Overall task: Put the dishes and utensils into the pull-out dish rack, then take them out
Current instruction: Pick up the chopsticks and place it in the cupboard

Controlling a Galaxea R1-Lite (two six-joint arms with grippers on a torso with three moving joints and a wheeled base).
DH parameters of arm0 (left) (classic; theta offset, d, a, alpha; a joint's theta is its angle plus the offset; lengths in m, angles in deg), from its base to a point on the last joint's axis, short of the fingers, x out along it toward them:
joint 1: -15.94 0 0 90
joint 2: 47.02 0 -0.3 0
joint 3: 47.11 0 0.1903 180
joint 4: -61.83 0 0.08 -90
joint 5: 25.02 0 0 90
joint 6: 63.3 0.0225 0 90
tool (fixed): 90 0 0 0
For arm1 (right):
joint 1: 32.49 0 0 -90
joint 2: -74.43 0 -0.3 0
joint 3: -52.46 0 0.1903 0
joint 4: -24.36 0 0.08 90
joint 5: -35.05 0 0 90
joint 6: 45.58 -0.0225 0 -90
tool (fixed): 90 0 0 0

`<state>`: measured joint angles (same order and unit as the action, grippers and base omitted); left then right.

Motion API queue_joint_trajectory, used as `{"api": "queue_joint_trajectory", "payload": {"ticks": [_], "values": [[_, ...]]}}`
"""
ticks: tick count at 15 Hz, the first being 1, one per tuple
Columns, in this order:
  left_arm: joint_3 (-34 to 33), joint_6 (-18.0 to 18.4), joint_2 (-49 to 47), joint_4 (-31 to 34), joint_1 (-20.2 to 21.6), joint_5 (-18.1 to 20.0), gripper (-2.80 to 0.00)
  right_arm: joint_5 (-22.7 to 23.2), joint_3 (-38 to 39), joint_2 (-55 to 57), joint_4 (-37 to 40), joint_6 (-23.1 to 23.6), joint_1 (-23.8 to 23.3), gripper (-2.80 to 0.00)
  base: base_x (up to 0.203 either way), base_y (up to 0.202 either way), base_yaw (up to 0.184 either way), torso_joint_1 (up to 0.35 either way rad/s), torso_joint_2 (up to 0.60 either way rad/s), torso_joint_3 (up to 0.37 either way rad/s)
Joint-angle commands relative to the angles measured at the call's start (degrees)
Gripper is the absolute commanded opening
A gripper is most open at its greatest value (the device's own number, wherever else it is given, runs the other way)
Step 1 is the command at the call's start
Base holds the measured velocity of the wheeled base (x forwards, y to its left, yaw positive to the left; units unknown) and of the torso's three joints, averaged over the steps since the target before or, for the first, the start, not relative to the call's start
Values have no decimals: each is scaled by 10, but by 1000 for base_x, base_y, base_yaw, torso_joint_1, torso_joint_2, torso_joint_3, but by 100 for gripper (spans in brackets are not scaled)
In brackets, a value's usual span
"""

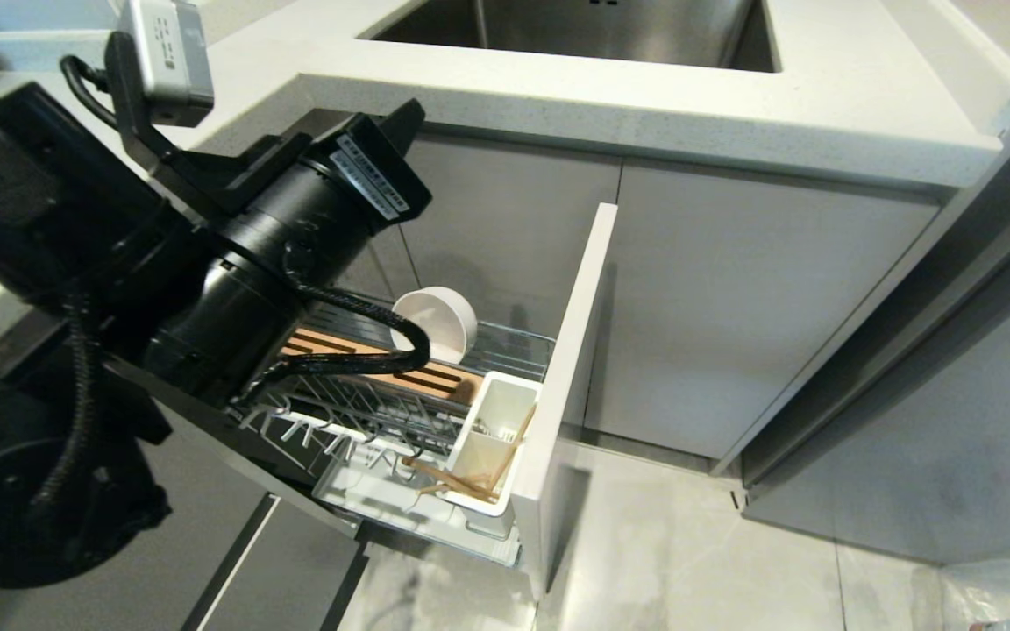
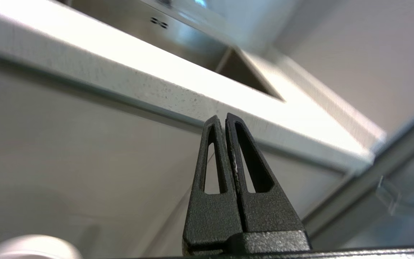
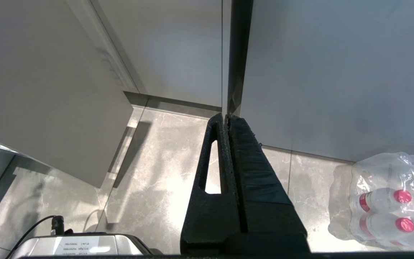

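Pull-out dish rack (image 1: 400,412) stood drawn out from under the tabletop (image 1: 645,105), beside its pale grey cabinet front (image 1: 571,368). Cream-white bowl (image 1: 435,322) sat tilted on its side at the rack's back end, by the orange-wood strip (image 1: 435,377). Chopsticks (image 1: 457,480) leaned in the white utensil cup (image 1: 496,438) at the rack's front corner, tips poking out over the drip tray (image 1: 365,491). Something metallic showed in the cup, likely the spoon, but couldn't confirm. So loading looked done, unloading probably next.

Left tool (image 2: 223,120) clenched, empty, aimed up toward the tabletop's front edge. Its arm hung over the rack's left side and hid part of the wires. Right tool (image 3: 226,117) clenched, empty, parked low over the floor (image 3: 156,162), with a pack of bottles (image 3: 386,201) nearby.

Risks: the left tool sat close under the tabletop overhang, so a lift could clip that edge. The arm's cable (image 1: 365,333) draped across the rack just in front of the bowl and might snag wires or nudge the bowl. The tilted bowl could roll off its slot if bumped. The chopsticks were loose and could tip out.

Room: open floor right of the cabinet front, tight between rack and overhang. Best approach looked to be from above the front.
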<state>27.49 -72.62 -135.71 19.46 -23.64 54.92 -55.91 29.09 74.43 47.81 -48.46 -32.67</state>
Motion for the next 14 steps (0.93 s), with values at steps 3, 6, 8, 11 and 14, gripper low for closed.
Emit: {"api": "queue_joint_trajectory", "payload": {"ticks": [3, 6, 8, 11, 14], "values": [[3, 84, 96, 84, 37, 74, -280, 0, 1, 0, 0, 0, 0, -280, 0, 0, 0, 0, 0, 0], [16, 166, 162, 188, 86, 130, -280, 0, 1, 0, 0, 0, 0, -280, 0, 0, 0, 0, 0, 0], [17, 192, 203, 242, 144, 163, -280, 0, 1, 0, 0, 0, 0, -280, 0, 0, 0, 0, 0, 0], [24, 200, 257, 300, 256, 196, -280, 0, 1, 0, 0, 0, 0, -280, 0, 0, 0, 0, 0, 0], [63, 199, 292, 377, 365, 210, -280, 0, 1, 0, 0, 0, 0, -280, 0, 0, 0, 0, 0, 0]]}}
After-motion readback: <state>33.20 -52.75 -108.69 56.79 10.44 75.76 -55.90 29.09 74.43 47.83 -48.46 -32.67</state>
